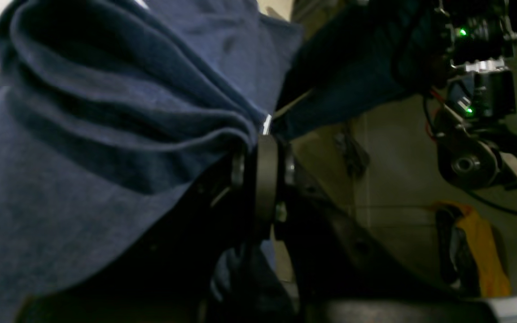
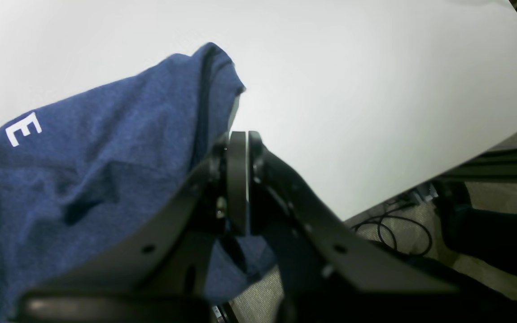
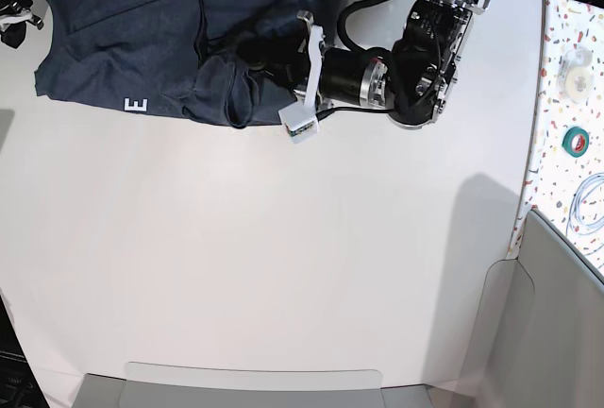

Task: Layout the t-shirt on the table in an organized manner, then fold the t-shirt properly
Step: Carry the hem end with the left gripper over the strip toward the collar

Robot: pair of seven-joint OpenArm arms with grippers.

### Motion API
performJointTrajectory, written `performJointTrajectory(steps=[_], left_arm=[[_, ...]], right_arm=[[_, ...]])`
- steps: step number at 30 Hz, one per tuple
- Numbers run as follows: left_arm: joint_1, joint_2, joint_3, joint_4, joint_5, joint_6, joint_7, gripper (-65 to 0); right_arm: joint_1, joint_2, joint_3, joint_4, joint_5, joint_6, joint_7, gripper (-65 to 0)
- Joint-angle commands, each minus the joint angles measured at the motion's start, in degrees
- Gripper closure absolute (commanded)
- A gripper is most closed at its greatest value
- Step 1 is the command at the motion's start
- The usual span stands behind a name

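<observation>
The navy t-shirt (image 3: 142, 44) lies bunched at the far left of the white table (image 3: 283, 238), with white letters "H" and "E" showing. My left gripper (image 3: 250, 54) is shut on a gathered fold of the shirt's right part; in the left wrist view its jaws (image 1: 265, 130) pinch the pleated cloth (image 1: 106, 112). My right gripper (image 3: 21, 13) sits at the shirt's far left edge, mostly out of frame. In the right wrist view it (image 2: 238, 143) is shut and empty, above the table (image 2: 352, 89).
A confetti-speckled strip (image 3: 557, 106) runs along the right with a green tape roll (image 3: 576, 139), a white roll (image 3: 573, 63) and coiled cable (image 3: 585, 200). Floor cables (image 2: 393, 229) lie past the table edge. A yellow cloth (image 1: 487, 251) lies on the floor.
</observation>
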Motion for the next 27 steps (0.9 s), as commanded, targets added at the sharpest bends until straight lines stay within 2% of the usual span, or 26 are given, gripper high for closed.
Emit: performJointTrajectory(steps=[1,7,9,13,15,21,27], left_arm=[[-0.82,0.04,-0.21,0.88,-1.65,-0.12,-1.35,0.0],[-0.82,0.65,-0.04,0.88,-1.65,-0.12,-1.44,-1.6],[-0.82,1.44,0.14,0.88,-1.65,-0.12,-1.44,-7.9],[-0.82,1.62,-0.12,1.23,-1.65,-0.12,-1.70,-24.5],[-0.82,1.79,0.05,1.23,-1.82,-0.12,-3.11,-28.4],[-0.91,1.62,-0.47,1.23,-1.82,-0.12,-3.81,-25.8],[-0.38,1.44,-5.22,1.06,-1.65,-0.12,-3.73,-11.9]], right_arm=[[-0.29,0.90,0.33,0.75,0.52,0.37,1.24,0.0],[-0.29,0.90,0.33,0.75,0.52,0.37,1.24,0.0],[-0.29,0.90,0.33,0.75,0.52,0.37,1.24,0.0],[-0.29,0.90,0.33,0.66,0.52,0.37,1.24,0.0],[-0.29,0.90,0.33,0.66,0.52,0.37,1.24,0.0],[-0.12,1.08,0.33,-0.83,0.44,0.37,1.24,0.0],[0.58,1.26,0.33,-2.68,0.44,0.37,1.24,0.0]])
